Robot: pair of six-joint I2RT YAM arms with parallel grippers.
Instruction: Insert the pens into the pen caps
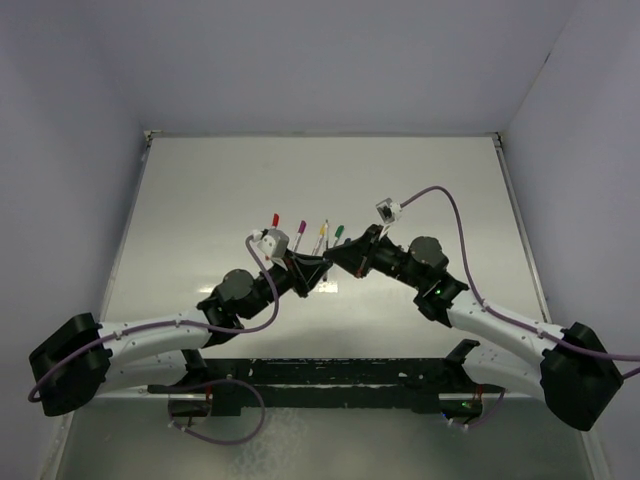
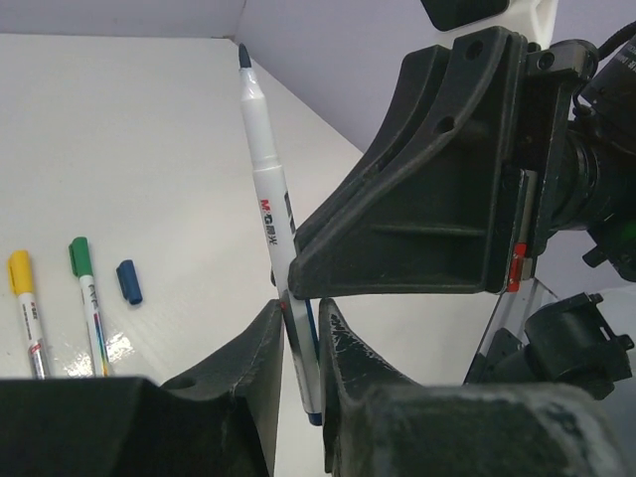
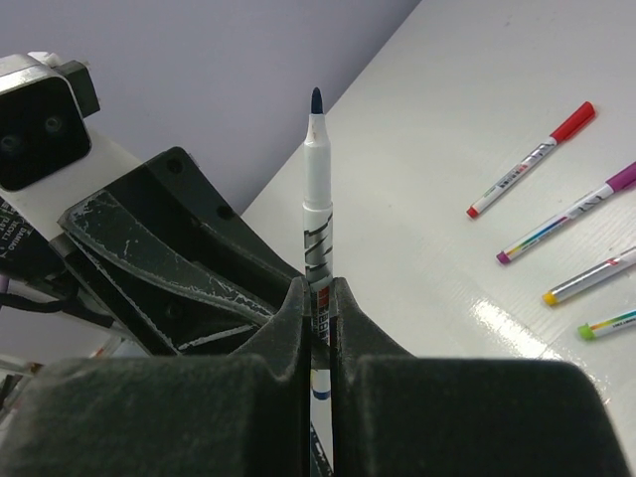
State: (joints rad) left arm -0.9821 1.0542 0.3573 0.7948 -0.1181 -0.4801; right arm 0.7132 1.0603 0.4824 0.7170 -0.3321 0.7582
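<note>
White-barrelled and tipped in dark blue, an uncapped thin marker pen [image 3: 318,189] stands nearly upright above the middle of the glossy white desk [image 1: 400,190], gripped by both hands at once. The right hand [image 3: 318,298] is closed tight on the printed lower part of the barrel. Its two black fingers [image 3: 288,328] press against either side, and the pen's tip points up and away from the wrist.

The left hand [image 2: 301,316] is narrow too. In its own wrist view its fingers sit against the bottom end of the same marker pen, one on each side. The barrel leans slightly left as it rises past the black body of the right hand. From overhead the two hands meet tip to tip near the desk's centre, with the arms reaching in from either side.

A small dark blue bullet-shaped plastic cap [image 2: 129,281] lies on its side on the desk, apart from the held pen and just beside a green-capped pen [image 2: 89,308]. A yellow-capped pen [image 2: 28,318] lies next to that one.

The right wrist view shows two more in the same loose row, a red-capped pen [image 3: 532,159] and a purple-capped pen [image 3: 571,214]. All four capped pens lie flat and roughly parallel, none touching another. From overhead they lie just beyond the hands.
</note>
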